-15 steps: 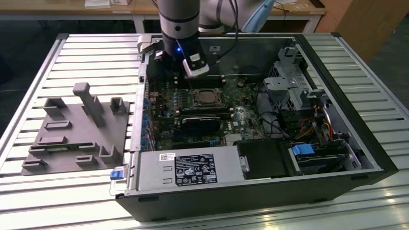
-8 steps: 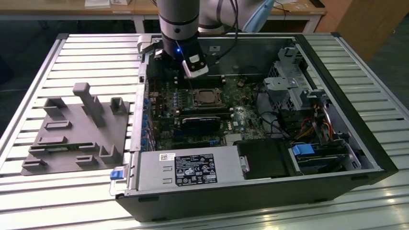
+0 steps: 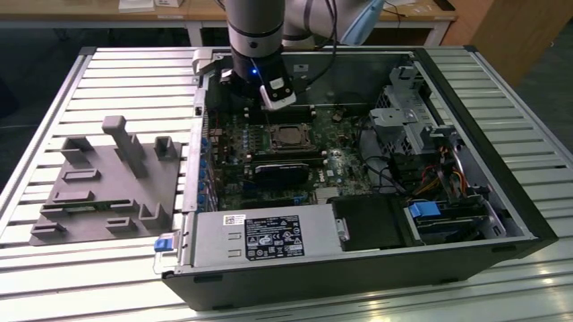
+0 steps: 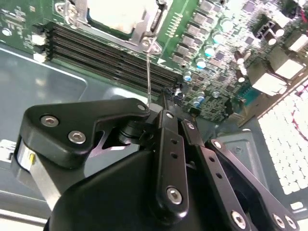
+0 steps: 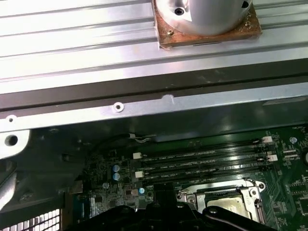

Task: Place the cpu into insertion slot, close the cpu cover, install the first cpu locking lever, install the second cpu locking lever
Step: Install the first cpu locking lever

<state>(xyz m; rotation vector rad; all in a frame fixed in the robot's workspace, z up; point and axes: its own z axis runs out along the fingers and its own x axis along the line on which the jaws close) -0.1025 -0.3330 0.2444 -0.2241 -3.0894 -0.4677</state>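
The cpu (image 4: 114, 13) lies with its pale silver top up in the insertion slot (image 3: 288, 136) on the green board. The silvery cpu cover (image 4: 144, 30) lies flat around it as a frame. One thin wire locking lever (image 4: 148, 77) rises from the slot's corner and ends right at my gripper (image 4: 163, 108). In the exterior view my gripper (image 3: 262, 102) hangs inside the open case, just beyond the slot's far side and over the memory slots. In the first wrist view the cpu (image 5: 225, 204) and the slot's rim (image 5: 250, 188) show beside my gripper's black body (image 5: 159, 214).
Long black memory slots (image 4: 110, 57) run beside the socket. A black block (image 3: 282, 171) sits on its near side, with a power supply (image 3: 259, 238) in front. A drive cage (image 3: 403, 114) and cables (image 3: 447, 181) are on the exterior view's right. A grey fixture plate (image 3: 107, 181) lies outside the case.
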